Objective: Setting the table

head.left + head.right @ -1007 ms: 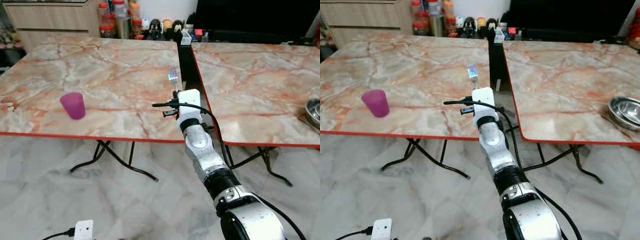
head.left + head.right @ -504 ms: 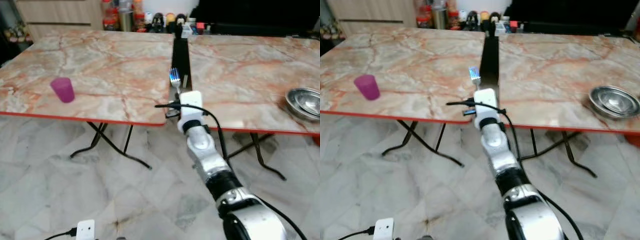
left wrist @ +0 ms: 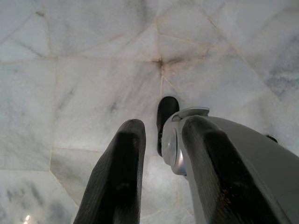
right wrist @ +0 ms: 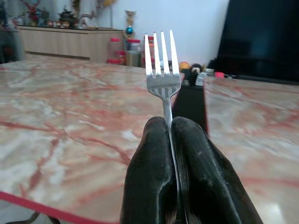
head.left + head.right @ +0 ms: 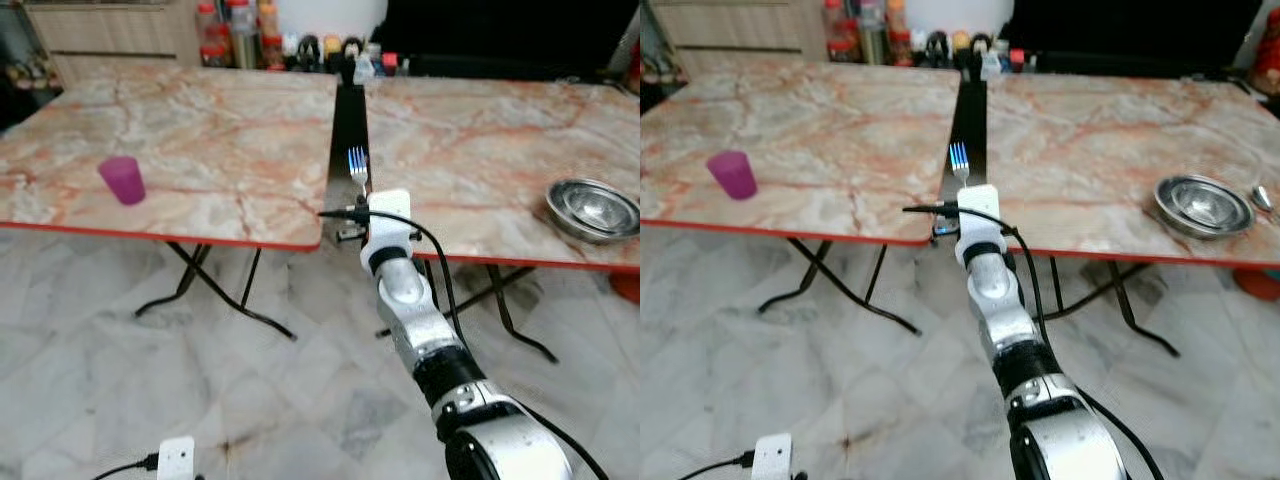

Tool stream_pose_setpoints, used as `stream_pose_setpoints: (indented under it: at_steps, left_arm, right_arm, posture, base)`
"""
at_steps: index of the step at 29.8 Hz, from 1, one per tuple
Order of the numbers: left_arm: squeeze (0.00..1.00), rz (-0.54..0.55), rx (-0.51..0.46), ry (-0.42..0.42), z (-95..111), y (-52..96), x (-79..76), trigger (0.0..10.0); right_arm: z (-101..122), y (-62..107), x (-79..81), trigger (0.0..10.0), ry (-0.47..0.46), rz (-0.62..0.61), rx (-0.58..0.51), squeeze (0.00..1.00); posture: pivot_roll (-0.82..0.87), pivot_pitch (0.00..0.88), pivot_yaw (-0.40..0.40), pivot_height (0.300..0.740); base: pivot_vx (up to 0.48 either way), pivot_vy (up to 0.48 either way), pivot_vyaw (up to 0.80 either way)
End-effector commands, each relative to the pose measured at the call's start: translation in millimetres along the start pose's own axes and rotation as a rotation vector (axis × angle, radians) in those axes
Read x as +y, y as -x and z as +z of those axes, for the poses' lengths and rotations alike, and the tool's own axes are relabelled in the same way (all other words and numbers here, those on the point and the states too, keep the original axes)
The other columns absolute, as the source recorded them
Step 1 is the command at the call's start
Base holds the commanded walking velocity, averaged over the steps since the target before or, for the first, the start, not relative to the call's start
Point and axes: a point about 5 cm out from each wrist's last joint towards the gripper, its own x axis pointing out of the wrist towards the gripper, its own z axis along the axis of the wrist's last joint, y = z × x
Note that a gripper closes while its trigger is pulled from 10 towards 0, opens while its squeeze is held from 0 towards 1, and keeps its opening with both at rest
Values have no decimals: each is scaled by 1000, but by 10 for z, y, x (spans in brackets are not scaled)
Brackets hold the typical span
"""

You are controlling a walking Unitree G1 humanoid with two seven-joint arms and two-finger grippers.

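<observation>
My right gripper [image 4: 171, 135] is shut on a silver fork [image 4: 161, 70], which points forward, roughly level. In the head views the fork [image 5: 357, 166] extends beyond the white wrist, held out in front of the gap between two marble-patterned tables. A purple cup [image 5: 123, 180] stands on the left table [image 5: 200, 130] near its front edge. Stacked steel bowls [image 5: 1201, 203] sit on the right table [image 5: 1090, 140], with a spoon [image 5: 1262, 197] beside them. My left gripper [image 3: 161, 140] hangs over the floor, fingers slightly apart and empty.
Bottles and small figurines [image 5: 290, 40] line the far edge of the tables, before a dark screen [image 5: 500, 30]. A wooden sideboard [image 5: 110, 30] stands at the back left. Folding table legs [image 5: 215, 295] stand on the marble floor. The white top of my left wrist, with its cable, is above the floor.
The camera has drawn back and swung right, bringing the steel bowls further into view. The right gripper with the fork has kept its hold, now before the gap between the tables.
</observation>
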Motion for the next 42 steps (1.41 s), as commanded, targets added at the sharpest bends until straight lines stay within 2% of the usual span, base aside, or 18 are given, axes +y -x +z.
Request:
stream_pose_setpoints:
  at_steps: [1, 10, 23, 42]
  left_arm:
    - [0, -6, 32, 1, -61, 10, -1, 10000]
    - [0, -2, 26, 4, -38, 4, 10, 10000]
    - [0, -10, 36, 10, -66, 11, -28, 10000]
    - [0, -24, 27, 0, -38, 5, -58, 10000]
  right_arm:
    - [81, -23, 19, 10000, 13, 4, -28, 0]
    - [86, -15, 78, 10000, 5, 19, -33, 0]
    - [79, -7, 42, 10000, 10, 9, -31, 0]
    - [128, -13, 60, 10000, 8, 21, -55, 0]
  posture:
    - [105, 62, -31, 715]
    - [112, 70, -32, 715]
    - [104, 93, -36, 715]
    - [101, 93, -36, 715]
  base:
    - [409, 0, 0]
    - [411, 0, 0]
    - [410, 0, 0]
    - [0, 0, 0]
